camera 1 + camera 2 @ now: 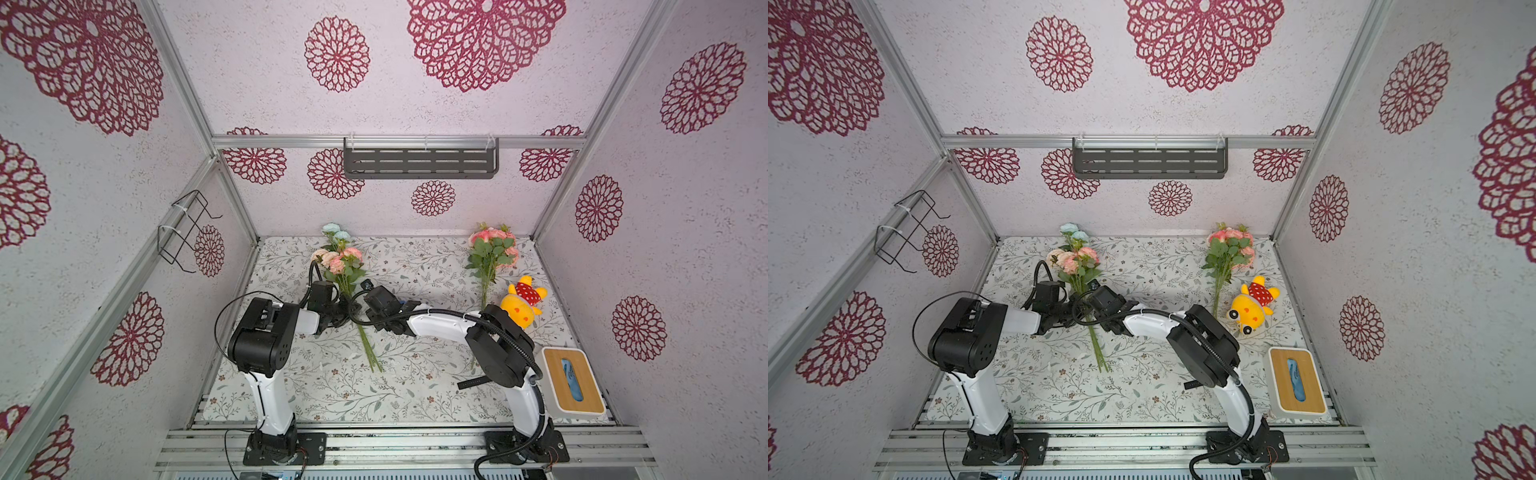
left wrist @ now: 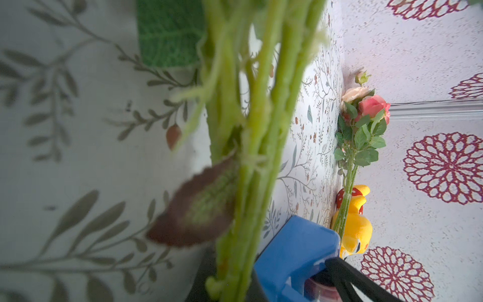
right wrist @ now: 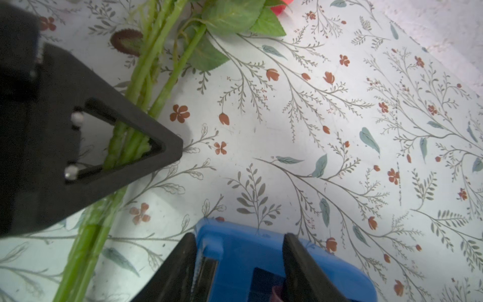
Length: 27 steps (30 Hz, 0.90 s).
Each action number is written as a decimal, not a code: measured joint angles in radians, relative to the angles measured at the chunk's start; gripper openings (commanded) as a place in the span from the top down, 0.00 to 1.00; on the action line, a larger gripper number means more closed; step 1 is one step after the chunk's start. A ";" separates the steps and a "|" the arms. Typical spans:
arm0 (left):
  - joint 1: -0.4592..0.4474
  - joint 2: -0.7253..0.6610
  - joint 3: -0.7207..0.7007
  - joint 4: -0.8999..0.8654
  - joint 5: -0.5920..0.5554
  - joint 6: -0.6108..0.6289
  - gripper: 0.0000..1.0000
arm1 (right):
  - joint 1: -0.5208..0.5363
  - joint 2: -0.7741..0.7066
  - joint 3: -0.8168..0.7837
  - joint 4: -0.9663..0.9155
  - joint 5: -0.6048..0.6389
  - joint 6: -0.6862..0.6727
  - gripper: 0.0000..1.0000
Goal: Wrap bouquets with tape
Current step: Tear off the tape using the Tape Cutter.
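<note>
On floral tabletop [image 1: 332,395], left hand [image 3: 156,149] clamps bouquet stems [image 3: 146,68]; right hand [image 3: 240,264], part open, is at tape dispenser [image 3: 248,243] just beside.

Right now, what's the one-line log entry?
left gripper: shut on green stems of pink-and-blue bouquet | right gripper: part open around blue plastic tape dispenser, beside stems | second pink bouquet: lying apart, untouched

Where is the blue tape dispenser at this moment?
In the right wrist view the tape dispenser is between the open fingers of the right gripper, just beside the stems of the bouquet with blue blooms, near the middle of the table.
</note>
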 measured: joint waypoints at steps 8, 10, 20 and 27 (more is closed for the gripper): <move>0.000 -0.061 0.000 -0.061 -0.007 -0.003 1.00 | -0.098 -0.002 0.119 -0.097 -0.362 0.116 0.30; 0.000 -0.104 0.000 -0.093 -0.012 -0.003 1.00 | -0.132 -0.035 0.080 -0.066 -0.440 0.161 0.01; 0.000 -0.358 0.009 -0.231 -0.049 0.008 1.00 | -0.193 -0.257 -0.140 0.126 -0.656 0.296 0.11; 0.000 -0.558 0.027 -0.312 -0.098 0.026 1.00 | -0.132 -0.273 -0.240 0.352 -0.826 0.430 0.16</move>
